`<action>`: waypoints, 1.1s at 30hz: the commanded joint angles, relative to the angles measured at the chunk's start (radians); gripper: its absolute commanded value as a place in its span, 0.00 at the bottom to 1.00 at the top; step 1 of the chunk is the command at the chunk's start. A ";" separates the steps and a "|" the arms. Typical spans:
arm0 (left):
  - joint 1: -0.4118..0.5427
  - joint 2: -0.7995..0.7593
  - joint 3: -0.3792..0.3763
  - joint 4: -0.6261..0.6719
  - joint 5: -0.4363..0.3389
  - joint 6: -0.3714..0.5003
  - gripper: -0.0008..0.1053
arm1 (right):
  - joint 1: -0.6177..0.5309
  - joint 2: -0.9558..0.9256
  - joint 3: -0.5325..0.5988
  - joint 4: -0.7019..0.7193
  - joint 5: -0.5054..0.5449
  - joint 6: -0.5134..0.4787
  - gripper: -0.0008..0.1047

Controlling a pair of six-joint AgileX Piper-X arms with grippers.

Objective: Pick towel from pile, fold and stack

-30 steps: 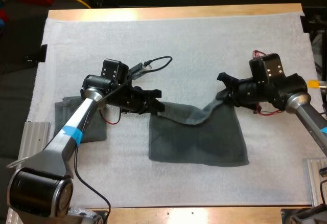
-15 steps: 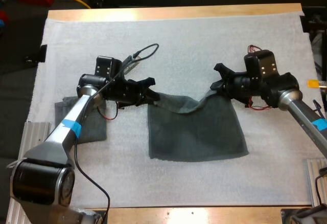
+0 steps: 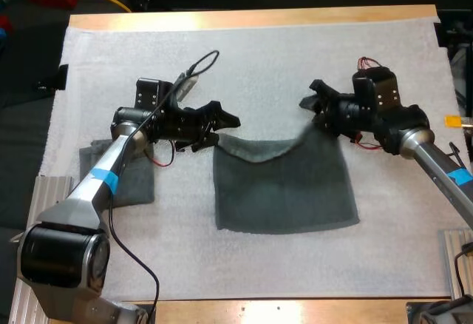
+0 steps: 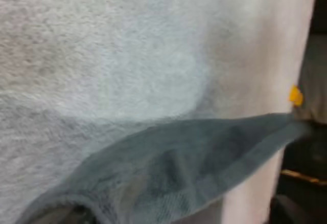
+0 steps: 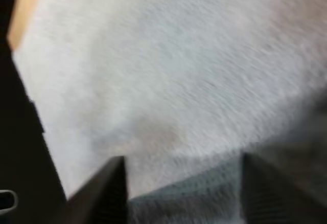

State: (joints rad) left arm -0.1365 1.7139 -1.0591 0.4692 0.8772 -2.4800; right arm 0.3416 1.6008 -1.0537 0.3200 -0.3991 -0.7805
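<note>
Our dark grey-green towel (image 3: pixel 284 191) lies spread nearly flat in the middle of the white mat (image 3: pixel 259 50), its near edge straight and its far edge rumpled, with the far right corner drawn up a little toward the right arm. Our left gripper (image 3: pixel 223 130) hangs at the towel's far left corner, its two black fingers parted and closed on nothing as far as the high view shows. The left wrist view looks down on a folded hem of the cloth against the mat. Our right gripper (image 3: pixel 307 95) sits just beyond the far right corner, jaws wide. In the right wrist view its fingers (image 5: pixel 110 193) stand well apart, and the towel's edge shows below and between them without being pinched. A second towel (image 3: pixel 137 183) of the same colour lies flat at the left of the mat, partly covered by our left arm and clear of the spread towel. The mat covers most of the wooden table (image 3: pixel 259 18), whose bare edge runs along the far side.
</note>
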 commanded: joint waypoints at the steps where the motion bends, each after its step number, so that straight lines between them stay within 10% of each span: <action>1: 0.001 -0.002 -0.005 -0.048 0.039 -0.052 0.61 | -0.004 -0.005 -0.001 -0.028 0.000 -0.001 0.60; 8: 0.011 0.000 -0.005 -0.151 0.064 -0.244 0.61 | -0.004 -0.009 -0.001 -0.063 -0.015 -0.051 0.59; 14: 0.027 0.000 -0.005 -0.193 0.153 -0.284 0.61 | -0.001 -0.051 -0.001 0.022 -0.075 -0.295 0.59; 21: 0.027 -0.015 -0.005 -0.166 0.311 -0.174 0.61 | 0.000 -0.103 -0.001 0.204 -0.018 -0.477 0.59; 33: 0.027 -0.162 -0.005 0.168 0.050 0.253 0.61 | 0.002 -0.179 -0.001 0.451 0.045 -0.670 0.59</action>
State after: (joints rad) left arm -0.1054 1.5660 -1.0591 0.6107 0.9562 -2.2644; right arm 0.3416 1.4329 -1.0537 0.7529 -0.3625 -1.4340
